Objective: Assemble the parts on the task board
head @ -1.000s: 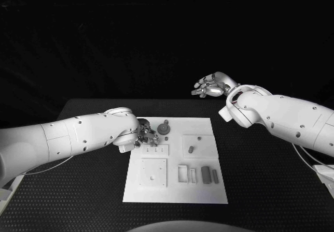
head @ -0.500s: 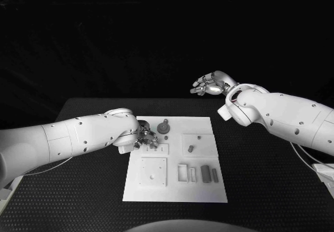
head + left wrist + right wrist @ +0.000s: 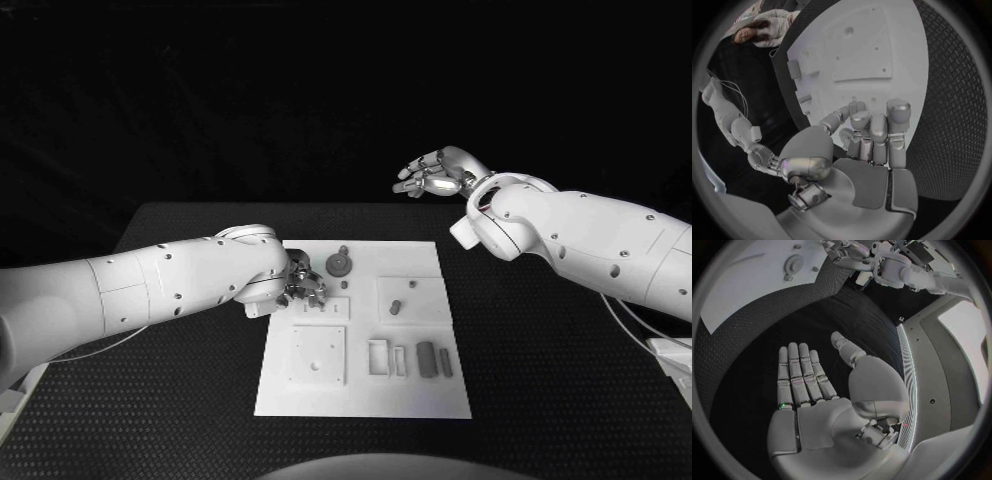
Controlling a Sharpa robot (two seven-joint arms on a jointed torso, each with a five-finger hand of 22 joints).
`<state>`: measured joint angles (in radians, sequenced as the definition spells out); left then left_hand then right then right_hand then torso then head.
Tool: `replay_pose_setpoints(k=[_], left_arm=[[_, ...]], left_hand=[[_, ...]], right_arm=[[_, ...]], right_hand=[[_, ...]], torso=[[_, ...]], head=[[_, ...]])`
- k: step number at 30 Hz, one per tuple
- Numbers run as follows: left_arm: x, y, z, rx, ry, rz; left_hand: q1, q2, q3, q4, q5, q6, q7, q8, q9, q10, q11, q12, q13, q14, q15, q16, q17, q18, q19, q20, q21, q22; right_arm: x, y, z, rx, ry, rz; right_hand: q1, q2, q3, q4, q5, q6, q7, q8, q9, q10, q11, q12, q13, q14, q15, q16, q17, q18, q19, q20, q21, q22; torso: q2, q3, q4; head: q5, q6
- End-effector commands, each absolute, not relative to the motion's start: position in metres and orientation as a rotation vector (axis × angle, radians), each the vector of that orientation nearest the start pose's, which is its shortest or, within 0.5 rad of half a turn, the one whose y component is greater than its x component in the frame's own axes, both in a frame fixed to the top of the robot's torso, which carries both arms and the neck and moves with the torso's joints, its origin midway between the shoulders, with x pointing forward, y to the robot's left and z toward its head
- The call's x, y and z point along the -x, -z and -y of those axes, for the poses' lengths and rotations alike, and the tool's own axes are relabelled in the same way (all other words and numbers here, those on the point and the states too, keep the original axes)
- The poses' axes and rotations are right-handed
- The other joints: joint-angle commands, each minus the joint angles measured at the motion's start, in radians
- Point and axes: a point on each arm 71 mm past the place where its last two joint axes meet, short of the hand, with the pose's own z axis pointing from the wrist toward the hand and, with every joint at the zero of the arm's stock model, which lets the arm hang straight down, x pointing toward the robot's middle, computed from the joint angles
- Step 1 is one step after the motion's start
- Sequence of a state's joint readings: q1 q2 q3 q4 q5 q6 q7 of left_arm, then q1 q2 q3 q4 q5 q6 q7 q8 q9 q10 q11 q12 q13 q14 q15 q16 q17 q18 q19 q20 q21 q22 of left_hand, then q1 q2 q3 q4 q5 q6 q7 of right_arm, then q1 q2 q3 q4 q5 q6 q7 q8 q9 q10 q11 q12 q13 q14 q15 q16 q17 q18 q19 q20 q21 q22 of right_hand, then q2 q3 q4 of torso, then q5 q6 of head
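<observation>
The task board (image 3: 364, 330), a white plate, lies in the middle of the black counter (image 3: 548, 370). Grey parts sit on it: a round gear-like part (image 3: 338, 265) near the far edge, a small peg (image 3: 394, 308) on a raised square block (image 3: 408, 298) at mid-board, and two upright bar-shaped parts (image 3: 427, 360) beside a row of narrow slots (image 3: 381, 358) at the near right. A square plate with a central hole (image 3: 319, 355) occupies the near left of the board.

The left hand (image 3: 302, 281) is over the far left corner of the board, fingers curled in close together; whether anything is pinched in them cannot be told from either view. Its arm covers the board's left edge there. In the left wrist view the fingertips (image 3: 872, 122) sit just above the board surface.

The right hand (image 3: 436, 176) is raised beyond the far edge of the counter, well apart from the board, released, fingers extended and holding nothing (image 3: 811, 390).

No legible writing is visible.
</observation>
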<state>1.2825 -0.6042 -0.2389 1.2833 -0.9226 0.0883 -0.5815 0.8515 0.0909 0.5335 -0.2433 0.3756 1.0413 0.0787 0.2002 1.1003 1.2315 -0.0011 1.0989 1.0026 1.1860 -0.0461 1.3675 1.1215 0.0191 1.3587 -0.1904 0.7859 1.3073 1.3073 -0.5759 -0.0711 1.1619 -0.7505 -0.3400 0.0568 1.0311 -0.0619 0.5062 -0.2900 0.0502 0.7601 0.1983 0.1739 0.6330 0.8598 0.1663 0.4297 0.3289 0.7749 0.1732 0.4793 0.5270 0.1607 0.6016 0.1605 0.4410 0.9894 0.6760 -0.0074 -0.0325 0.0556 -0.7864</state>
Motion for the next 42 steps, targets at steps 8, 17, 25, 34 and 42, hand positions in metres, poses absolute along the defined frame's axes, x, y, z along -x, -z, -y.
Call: replay_pose_setpoints(k=[8,17,25,34,42], left_arm=[[-0.5015,0.2661,-0.1772,0.251,0.259,-2.418],[-0.4998,0.2675,-0.1746,0.244,0.265,-2.426],[-0.4994,0.2676,-0.1738,0.240,0.264,-2.429],[-0.4991,0.2683,-0.1743,0.232,0.259,-2.442],[-0.4978,0.2693,-0.1732,0.205,0.252,-2.460]], left_hand=[[0.047,0.031,0.037,-0.028,0.003,0.040,-0.029,-0.020,-0.030,-0.053,-0.062,-0.006,-0.003,0.129,-0.123,0.004,-0.004,0.085,0.064,-0.072,0.010,0.020],[0.048,0.030,0.038,-0.027,-0.001,0.041,-0.028,-0.025,-0.042,-0.051,-0.061,-0.007,-0.003,0.130,-0.122,0.006,-0.004,0.085,0.064,-0.072,0.012,0.020],[0.048,0.030,0.038,-0.027,-0.001,0.042,-0.028,-0.026,-0.045,-0.051,-0.061,-0.007,-0.003,0.130,-0.122,0.006,-0.004,0.085,0.064,-0.071,0.012,0.020],[0.049,0.030,0.038,-0.028,0.000,0.045,-0.028,-0.026,-0.048,-0.051,-0.061,-0.007,-0.003,0.131,-0.122,0.007,-0.003,0.086,0.063,-0.071,0.013,0.020],[0.050,0.028,0.038,-0.031,0.013,0.057,-0.030,-0.022,-0.054,-0.050,-0.063,-0.008,-0.003,0.130,-0.123,0.009,-0.004,0.085,0.062,-0.070,0.015,0.020]], right_arm=[[-0.5643,0.1583,0.1709,-0.433,-0.981,-1.641],[-0.5640,0.1585,0.1693,-0.432,-0.984,-1.646],[-0.5642,0.1587,0.1695,-0.435,-0.980,-1.647],[-0.5641,0.1587,0.1694,-0.434,-0.981,-1.648],[-0.5640,0.1588,0.1691,-0.433,-0.982,-1.649]], right_hand=[[-0.001,0.005,-0.006,0.000,-0.002,-0.010,0.027,0.004,-0.002,0.007,0.002,-0.006,-0.005,-0.005,0.004,-0.006,-0.003,-0.012,-0.008,0.001,-0.006,-0.001],[-0.001,0.005,-0.006,0.000,-0.002,-0.010,0.027,0.005,-0.002,0.007,0.002,-0.006,-0.008,-0.006,0.004,-0.008,-0.004,-0.011,-0.010,0.002,-0.007,-0.002],[-0.001,0.006,-0.006,0.000,-0.002,-0.010,0.027,0.005,-0.002,0.007,0.002,-0.007,-0.010,-0.006,0.005,-0.008,-0.004,-0.011,-0.010,0.002,-0.008,-0.002],[-0.001,0.006,-0.007,-0.001,-0.002,-0.010,0.027,0.005,-0.003,0.007,0.002,-0.007,-0.011,-0.006,0.005,-0.009,-0.005,-0.011,-0.011,0.002,-0.008,-0.002],[0.000,0.005,-0.007,-0.001,-0.002,-0.010,0.027,0.006,-0.003,0.007,0.002,-0.007,-0.012,-0.006,0.005,-0.009,-0.005,-0.011,-0.011,0.003,-0.009,-0.002]], torso=[[0.000,0.0004,0.0003],[0.000,-0.0001,-0.0004],[0.000,-0.0004,0.0001],[0.000,0.0003,-0.0006],[0.001,0.0003,-0.0005]], head=[[0.001,-0.004],[0.001,-0.005],[-0.002,-0.007],[-0.001,-0.009],[0.000,-0.011]])
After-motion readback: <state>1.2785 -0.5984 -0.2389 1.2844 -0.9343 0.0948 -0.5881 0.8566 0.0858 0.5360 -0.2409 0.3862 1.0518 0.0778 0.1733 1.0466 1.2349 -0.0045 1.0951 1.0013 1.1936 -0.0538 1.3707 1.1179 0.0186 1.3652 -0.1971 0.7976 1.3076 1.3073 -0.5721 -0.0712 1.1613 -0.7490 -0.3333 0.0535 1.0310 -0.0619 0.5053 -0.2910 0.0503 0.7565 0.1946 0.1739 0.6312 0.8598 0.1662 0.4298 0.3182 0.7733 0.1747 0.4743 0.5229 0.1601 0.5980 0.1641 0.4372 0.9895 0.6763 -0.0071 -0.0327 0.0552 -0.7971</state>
